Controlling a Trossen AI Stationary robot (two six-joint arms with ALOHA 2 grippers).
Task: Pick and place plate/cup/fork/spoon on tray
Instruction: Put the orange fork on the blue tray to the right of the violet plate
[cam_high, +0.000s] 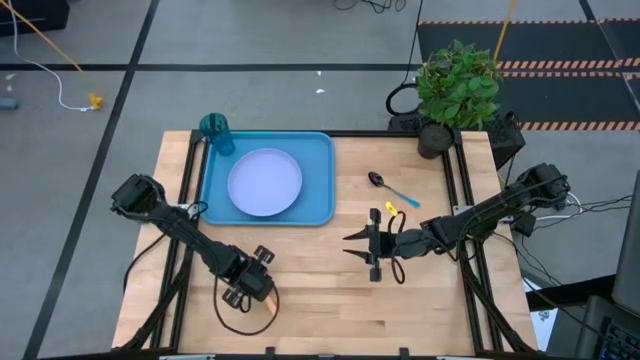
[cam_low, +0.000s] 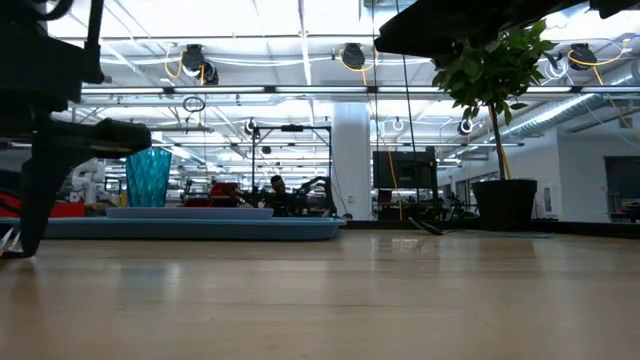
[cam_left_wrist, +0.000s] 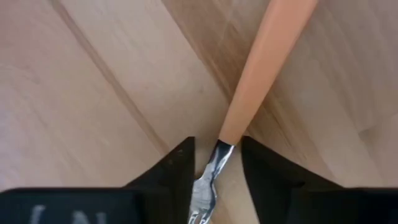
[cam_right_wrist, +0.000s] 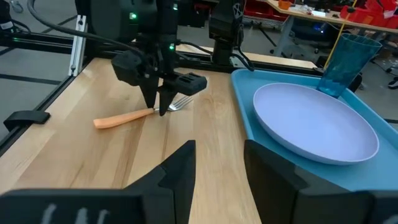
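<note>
The fork is the piece in hand. It lies flat on the bench near the front edge, left of centre, well apart from the tray. The left hand is down over it, its two fingers straddling the neck where the silver tines meet the orange handle. The fingers look close on either side of the metal, but whether they already pinch it I cannot tell; the fork rests on the wood, not lifted.

The tray sits toward the back-left corner of the bench with the plate lying in it. The cup stands at the tray's back-left corner; whether it is inside the rim or just outside is unclear. The spoon lies on bare bench right of the tray, toward the back. The right hand hovers near the bench centre, its fingers apart and holding nothing.

The next move, I judge, calls for a firm pinch on the thin neck, then a lift and a carry to the tray beside the plate; the slim metal could slip or swivel.
</note>
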